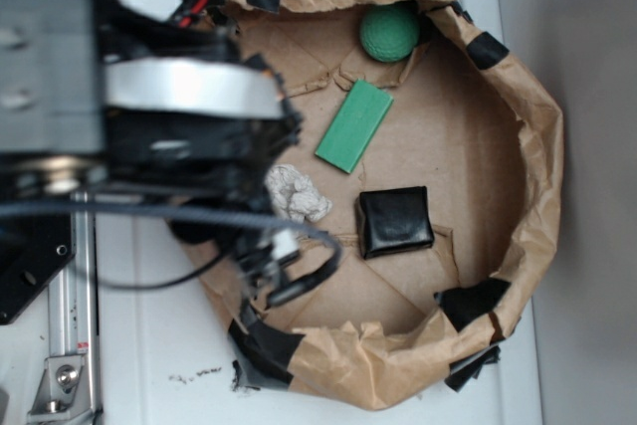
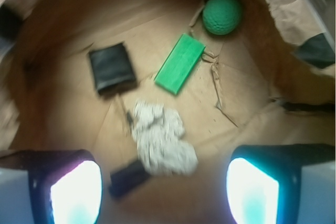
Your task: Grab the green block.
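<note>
Four loose things lie on the cardboard floor of a brown paper-walled basin [image 1: 537, 146] that sits on the white bench [image 1: 149, 365] in the exterior view: the green block [image 1: 354, 125], a dark green textured ball [image 1: 389, 33], a shiny black cube [image 1: 395, 221] and a crumpled whitish lump [image 1: 296, 194]. The green block lies flat and slanted in the basin's far half, just below the ball near the far rim and apart from the black cube, which sits toward the near side. The whitish lump rests just beside the robot arm [image 1: 149, 97], which covers the basin's left edge; the end effector is partly hidden under it in this view. In the wrist view, the end effector [image 2: 164, 187] hangs above the basin floor with its two fingers [image 2: 76, 192] spread wide apart at the bottom corners of the frame, holding nothing. The whitish lump [image 2: 160, 140] lies between and just ahead of them. The green block [image 2: 179, 63] lies beyond the lump, untouched, with the black cube [image 2: 111, 68] to its left and the ball [image 2: 222, 15] near the far paper wall.
</note>
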`<state>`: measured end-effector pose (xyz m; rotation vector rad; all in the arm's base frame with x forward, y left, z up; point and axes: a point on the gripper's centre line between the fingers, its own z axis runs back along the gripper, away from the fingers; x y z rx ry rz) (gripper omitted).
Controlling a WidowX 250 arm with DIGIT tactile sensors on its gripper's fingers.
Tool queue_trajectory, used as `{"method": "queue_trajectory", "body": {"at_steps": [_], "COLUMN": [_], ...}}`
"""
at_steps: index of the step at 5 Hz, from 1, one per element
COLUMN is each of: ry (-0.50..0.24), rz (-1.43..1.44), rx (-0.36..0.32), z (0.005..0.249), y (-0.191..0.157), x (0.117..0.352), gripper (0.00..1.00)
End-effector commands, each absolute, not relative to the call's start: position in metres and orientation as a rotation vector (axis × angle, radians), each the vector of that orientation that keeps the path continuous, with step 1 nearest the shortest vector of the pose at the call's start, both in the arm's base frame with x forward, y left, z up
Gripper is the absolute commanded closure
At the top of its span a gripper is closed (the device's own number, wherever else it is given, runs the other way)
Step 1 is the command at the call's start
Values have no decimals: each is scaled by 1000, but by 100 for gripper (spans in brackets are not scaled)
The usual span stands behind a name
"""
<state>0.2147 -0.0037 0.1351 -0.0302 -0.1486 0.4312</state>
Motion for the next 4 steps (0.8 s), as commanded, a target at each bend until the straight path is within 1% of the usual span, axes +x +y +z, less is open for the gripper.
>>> {"method": "queue_trajectory", "body": {"at_steps": [1, 2, 3, 4], "ry": [-196, -151, -102, -73], "rz": [744, 804, 809, 745], "rx": [-51, -48, -105, -151], "z": [86, 52, 26, 5], "y": [48, 56, 52, 47], "x": [237, 252, 269, 275], "gripper": [0, 0, 0, 0]}}
